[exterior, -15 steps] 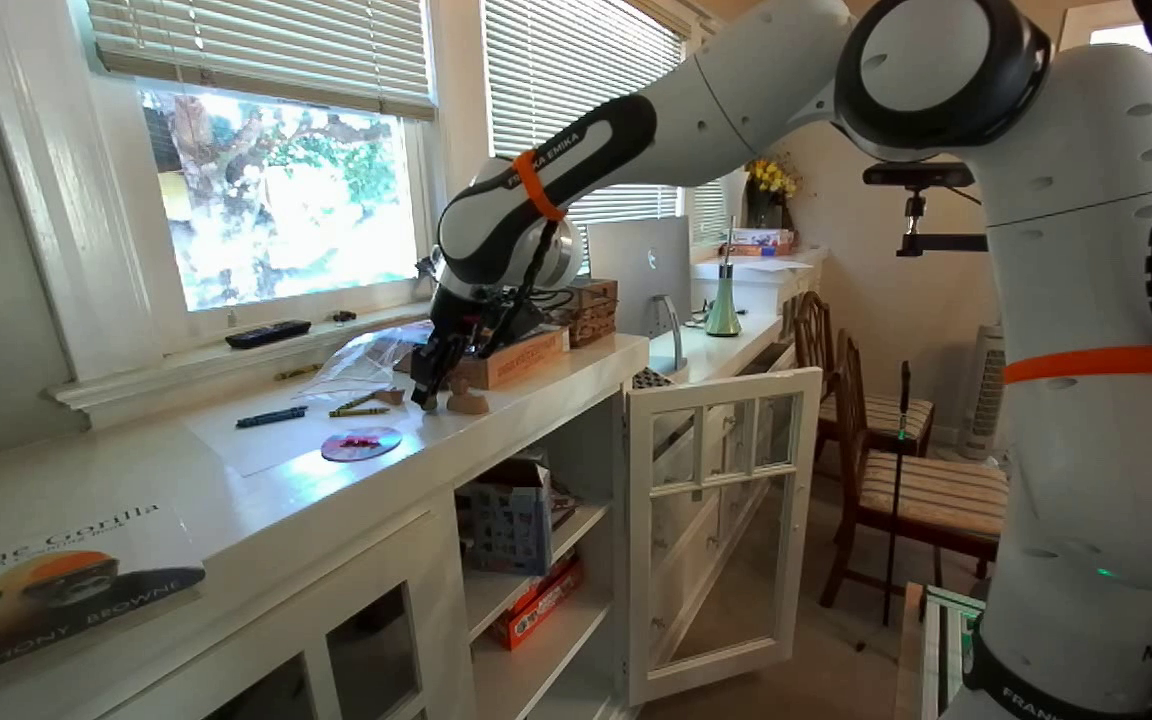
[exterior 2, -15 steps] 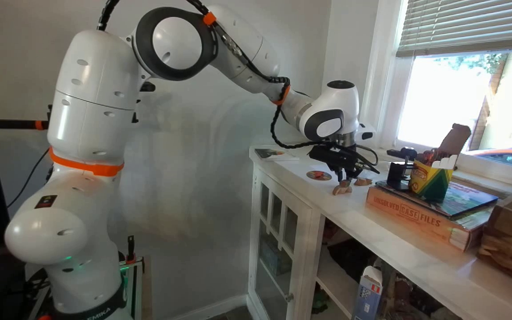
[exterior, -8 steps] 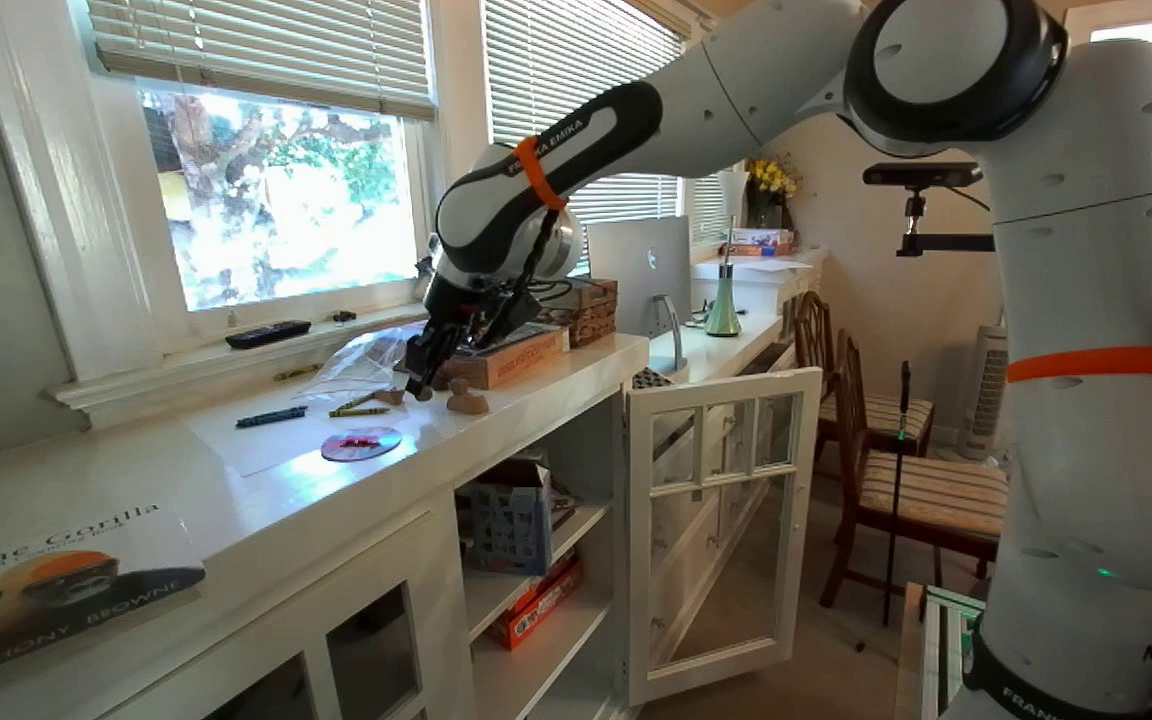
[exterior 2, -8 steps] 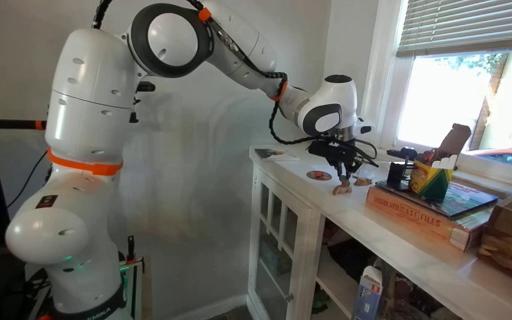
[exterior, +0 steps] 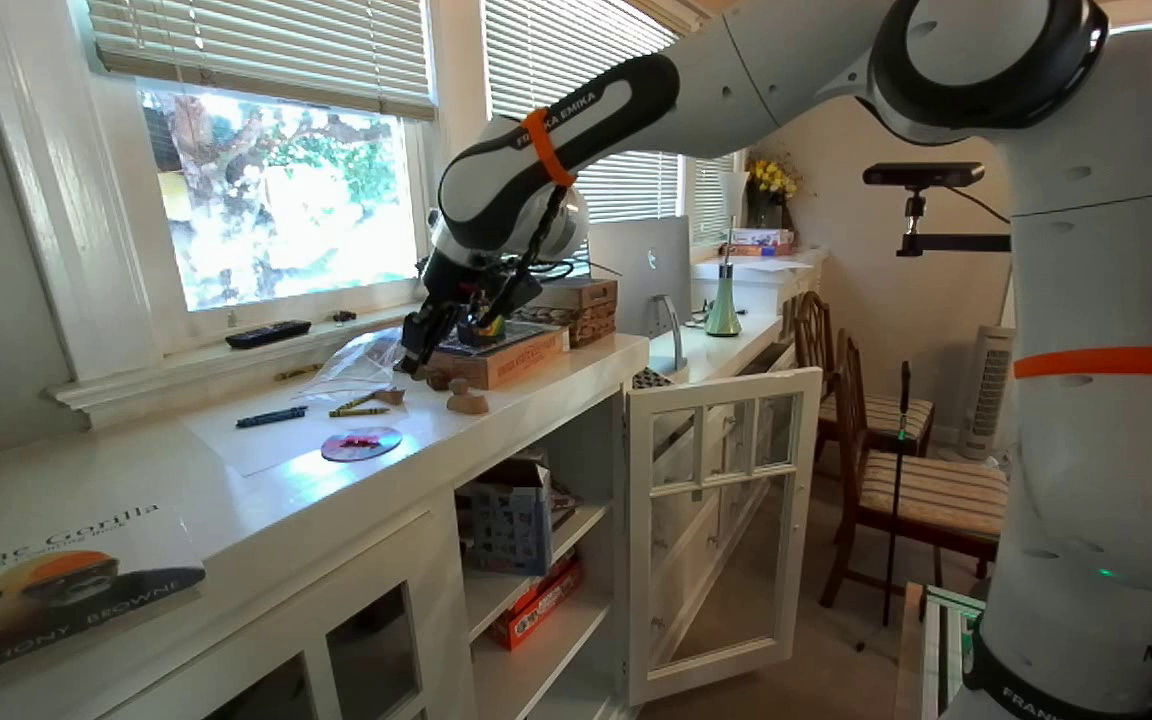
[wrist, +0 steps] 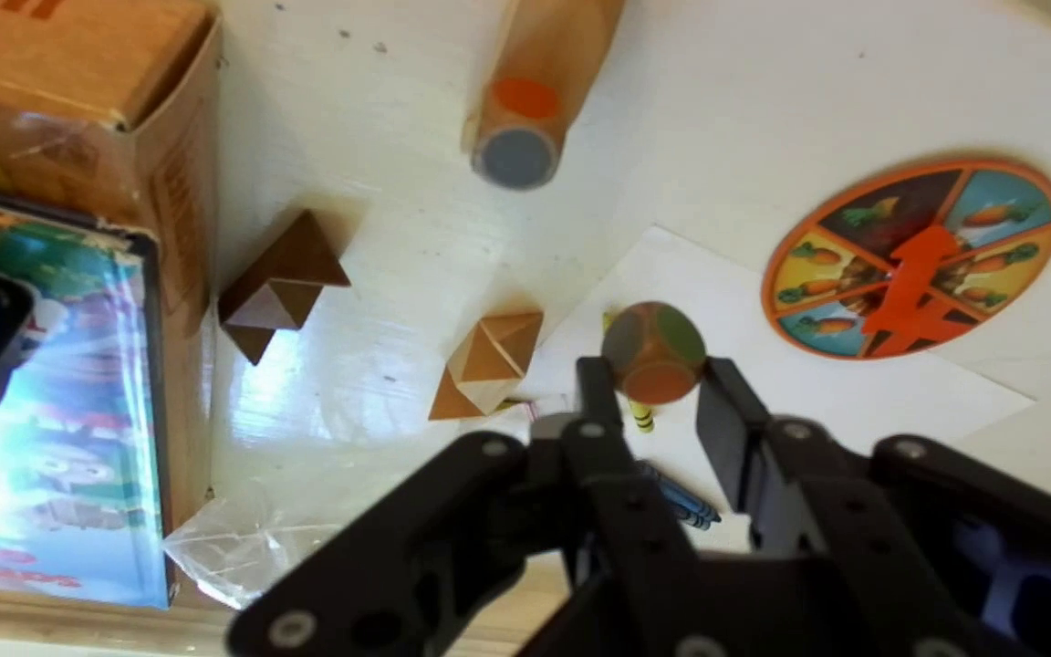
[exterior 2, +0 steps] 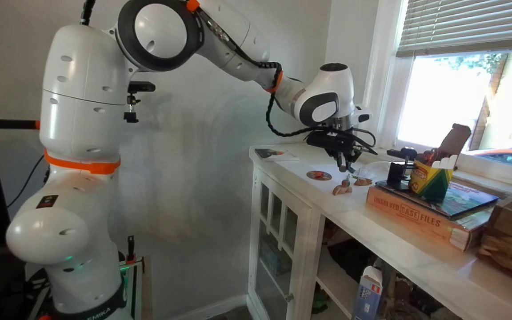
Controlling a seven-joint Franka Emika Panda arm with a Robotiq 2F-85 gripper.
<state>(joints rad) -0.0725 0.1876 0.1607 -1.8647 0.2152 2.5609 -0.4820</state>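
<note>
- A rounded wooden die [wrist: 655, 347], its faces marked with grey, green and orange spots, is pinched between the fingertips of the end effector [wrist: 660, 372], to the left of a carrot-pictured spinner disc [wrist: 911, 258] in the wrist view.
- Much of the die is left standing proud of the fingertips, and it appears to be held clear of the white bench [exterior: 116, 450] on which the spinner disc is laid.
- A light, hard, stiff body is suggested by the small wooden form; only a modest squeeze should be needed, and breakage is thought unlikely.
- Slipping is judged the chief weakness: by its rounded corners, the die could be let roll or twist if gripped off-centre.
- The surest hold is reckoned to be had across two opposite flat spots, at mid-height, with corners avoided.
- Farther left of the spinner disc, a faceted wooden piece [wrist: 494, 358] is seen, then a darker faceted wooden piece [wrist: 288, 287] just beside the Unsolved Case Files box [exterior 2: 409, 209].
- Also left of the spinner disc, a second spot-faced die [wrist: 520, 137] is seen on or against a wooden block [exterior: 467, 404]; which cannot be told.
</note>
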